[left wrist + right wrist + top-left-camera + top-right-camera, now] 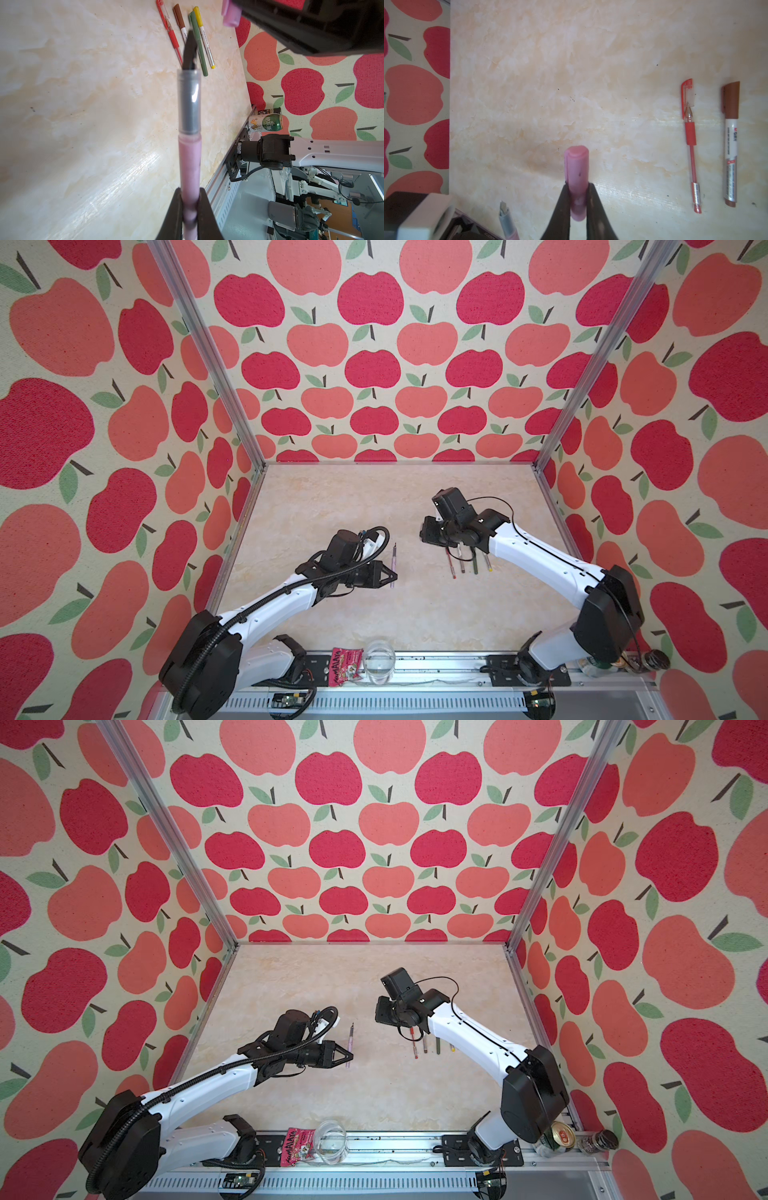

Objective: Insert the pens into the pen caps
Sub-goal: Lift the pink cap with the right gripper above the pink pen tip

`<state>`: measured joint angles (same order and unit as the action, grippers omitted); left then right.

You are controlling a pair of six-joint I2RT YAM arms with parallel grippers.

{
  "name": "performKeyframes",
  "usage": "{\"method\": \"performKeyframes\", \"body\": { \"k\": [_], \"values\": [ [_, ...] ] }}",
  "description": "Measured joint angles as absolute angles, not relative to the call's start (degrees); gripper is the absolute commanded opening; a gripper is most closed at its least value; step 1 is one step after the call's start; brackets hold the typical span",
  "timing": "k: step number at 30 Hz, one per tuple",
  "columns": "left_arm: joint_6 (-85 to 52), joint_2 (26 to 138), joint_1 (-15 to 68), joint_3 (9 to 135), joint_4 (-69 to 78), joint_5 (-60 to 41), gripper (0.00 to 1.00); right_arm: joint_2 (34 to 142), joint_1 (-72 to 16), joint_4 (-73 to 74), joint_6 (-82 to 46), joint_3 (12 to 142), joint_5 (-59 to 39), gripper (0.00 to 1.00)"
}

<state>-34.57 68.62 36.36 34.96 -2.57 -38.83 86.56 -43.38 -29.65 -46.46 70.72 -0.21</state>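
Plastic gripped twice: left pincer (190, 194) clamps slim lilac-pink pen (189, 162), right pincer (577, 188) stubby pink cap (577, 164).

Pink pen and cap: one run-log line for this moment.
left gripper shut on pink pen | right gripper shut on pink cap | pen, cap apart | other pens capped, on table

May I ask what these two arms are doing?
The left gripper is shut on a thin lilac-pink pen, its dark tip bare. The right gripper is shut on a stubby pink plastic cap, not yet fitted. A red pen, a brown-capped white pen, a dark green pen and a yellow-capped white pen lie capped, side by side, on the marbled beige table.
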Motion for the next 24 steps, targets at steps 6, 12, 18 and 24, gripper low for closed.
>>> {"method": "performKeyframes", "body": {
  "k": [6, 12, 18, 24],
  "values": [
    [-34.48, 71.75, 38.98, 36.77, -0.34, -39.03, 0.00, 88.18, -43.11, -24.32, -46.59, 73.91, -4.38, 0.10],
    [-34.41, 72.51, 39.42, 37.28, 0.73, -38.96, 0.00, 91.00, -43.66, -22.31, -46.89, 75.09, -8.25, 0.10],
    [-34.41, 72.53, 39.42, 37.63, 1.06, -38.76, 0.00, 91.15, -43.99, -22.41, -46.92, 75.09, -9.08, 0.10],
    [-34.41, 72.53, 39.42, 37.89, 1.19, -38.00, 0.00, 90.72, -43.99, -22.92, -46.46, 75.05, -8.45, 0.10]
  ]
}}
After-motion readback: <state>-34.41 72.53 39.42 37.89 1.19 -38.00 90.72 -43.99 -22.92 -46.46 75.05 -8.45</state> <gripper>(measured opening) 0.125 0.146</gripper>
